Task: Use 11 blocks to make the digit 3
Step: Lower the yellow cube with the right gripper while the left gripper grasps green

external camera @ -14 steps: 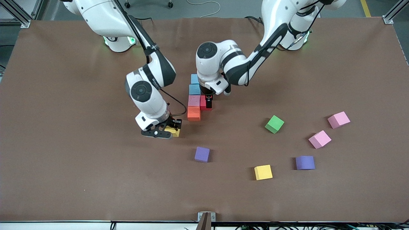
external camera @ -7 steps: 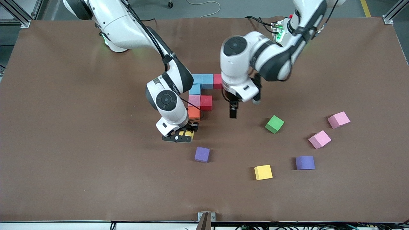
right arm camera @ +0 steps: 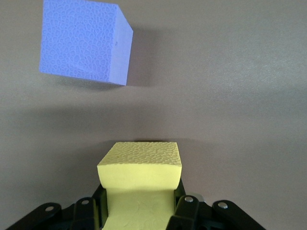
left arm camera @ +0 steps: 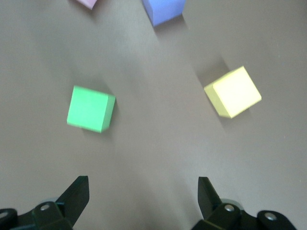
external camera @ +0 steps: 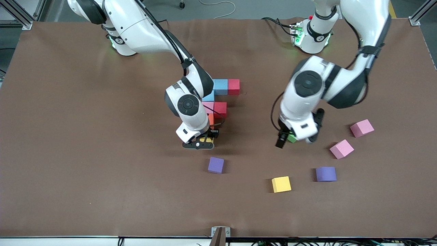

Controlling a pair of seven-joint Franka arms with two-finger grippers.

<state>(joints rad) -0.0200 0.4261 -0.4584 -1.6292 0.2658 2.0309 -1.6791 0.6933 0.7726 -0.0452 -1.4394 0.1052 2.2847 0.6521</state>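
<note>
My right gripper (external camera: 201, 140) is shut on a yellow block (right arm camera: 140, 175), low over the cloth right beside the orange block (external camera: 211, 119). The partial digit 3 holds light blue (external camera: 221, 86), red (external camera: 234, 86), pink (external camera: 207, 106), red (external camera: 220, 109) and orange blocks; my right arm hides part of it. A purple block (right arm camera: 86, 43) lies just past the held one. My left gripper (left arm camera: 144, 186) is open over bare cloth close to the green block (left arm camera: 90, 109), which its hand mostly hides in the front view.
Loose blocks lie toward the left arm's end: a yellow one (external camera: 281, 184), a purple one (external camera: 325, 174) and two pink ones (external camera: 341, 149) (external camera: 362, 128). Another purple block (external camera: 216, 165) lies nearer the front camera than my right gripper.
My right gripper carried the yellow block toward the left arm's end, up beside the orange block. My left arm left the figure and swung over to the green block.
</note>
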